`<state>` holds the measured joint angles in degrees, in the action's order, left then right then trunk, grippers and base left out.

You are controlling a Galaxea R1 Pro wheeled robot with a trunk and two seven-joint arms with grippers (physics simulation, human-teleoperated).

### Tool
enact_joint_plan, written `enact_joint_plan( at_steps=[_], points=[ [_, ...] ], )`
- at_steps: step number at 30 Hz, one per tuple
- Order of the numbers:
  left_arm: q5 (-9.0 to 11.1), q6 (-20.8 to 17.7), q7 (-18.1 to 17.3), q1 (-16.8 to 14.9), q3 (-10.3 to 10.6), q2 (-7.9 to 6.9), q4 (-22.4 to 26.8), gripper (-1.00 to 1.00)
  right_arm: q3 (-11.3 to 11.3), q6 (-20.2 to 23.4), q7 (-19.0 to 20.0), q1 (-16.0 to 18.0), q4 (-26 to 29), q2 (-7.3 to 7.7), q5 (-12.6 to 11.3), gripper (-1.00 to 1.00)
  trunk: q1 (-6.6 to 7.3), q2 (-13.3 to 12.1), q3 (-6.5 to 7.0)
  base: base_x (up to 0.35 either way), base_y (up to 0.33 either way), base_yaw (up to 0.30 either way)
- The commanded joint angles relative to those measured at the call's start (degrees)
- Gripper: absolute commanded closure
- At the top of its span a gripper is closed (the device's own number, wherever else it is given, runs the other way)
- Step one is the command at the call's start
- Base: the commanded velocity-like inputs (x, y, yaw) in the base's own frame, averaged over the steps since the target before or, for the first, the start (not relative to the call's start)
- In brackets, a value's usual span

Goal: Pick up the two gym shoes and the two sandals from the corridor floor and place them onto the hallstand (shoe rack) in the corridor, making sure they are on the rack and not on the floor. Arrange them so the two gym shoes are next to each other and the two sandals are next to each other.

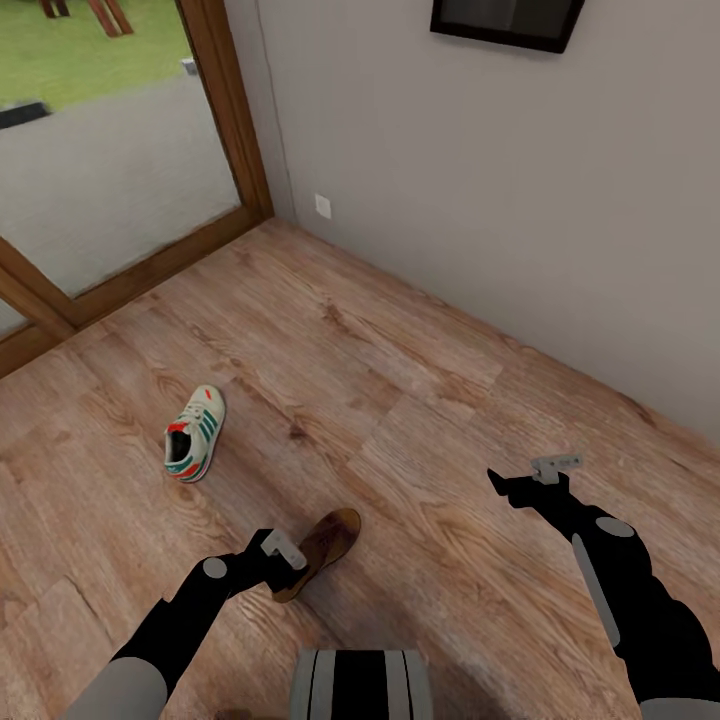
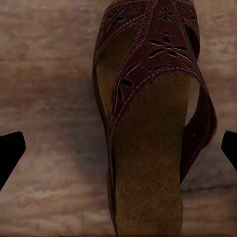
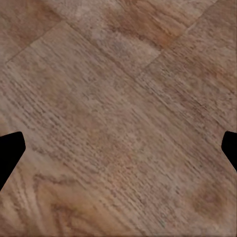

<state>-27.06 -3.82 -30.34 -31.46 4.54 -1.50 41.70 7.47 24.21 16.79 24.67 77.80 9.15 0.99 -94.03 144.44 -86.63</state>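
Wood-plank floor (image 1: 400, 400): light brown corridor boards with grain and knots; the shoes in view lie on it, and no rack is in sight.
Gym shoe (image 1: 195, 433): cream-white sneaker with green stripes, lying on the boards at far left, well apart from both arms.
Left gripper (image 1: 283, 552): poised right over the brown sandal (image 2: 148, 123); in the left wrist view its two dark fingertips (image 2: 10, 153) stand wide apart, one to each side of the sandal, holding nothing.
Step in hand: judged to be the grasp of this sandal.
How to do it well: come down with the sole centred between the fingers and pinch its sides, not the thin cut-out straps, which would likely give.
Right gripper (image 1: 525, 485): hangs over bare boards, fingers spread, empty.
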Motion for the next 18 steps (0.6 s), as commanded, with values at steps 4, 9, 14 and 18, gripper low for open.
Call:
enact_joint_plan(
  at_steps=[4,9,14,18],
  points=[
    [-0.2,-0.3,-0.2,0.0,0.1,-0.01,0.1,-1.0,0.1,0.3,0.3,0.0,0.1,-0.01,0.1,-1.0,-0.09,0.1,-1.29,0.0,0.0,0.0],
    [-0.2,-0.3,-0.2,0.1,0.1,-0.07,0.1,-1.0,0.1,0.3,0.3,0.0,0.1,-0.01,0.1,-1.0,-0.14,0.1,-2.18,0.0,0.0,0.0],
    [-0.3,-0.3,-0.1,0.1,0.2,-0.08,0.1,-1.0,0.1,0.3,0.3,0.0,0.1,-0.01,0.1,-1.0,-0.14,0.1,-2.61,0.0,0.0,0.0],
    [-0.3,-0.4,-0.1,0.1,0.3,-0.1,0.2,-1.0,0.1,0.3,0.3,0.0,0.1,-0.01,0.1,-1.0,-0.14,0.1,-2.7,0.0,0.0,0.0]
  ],
)
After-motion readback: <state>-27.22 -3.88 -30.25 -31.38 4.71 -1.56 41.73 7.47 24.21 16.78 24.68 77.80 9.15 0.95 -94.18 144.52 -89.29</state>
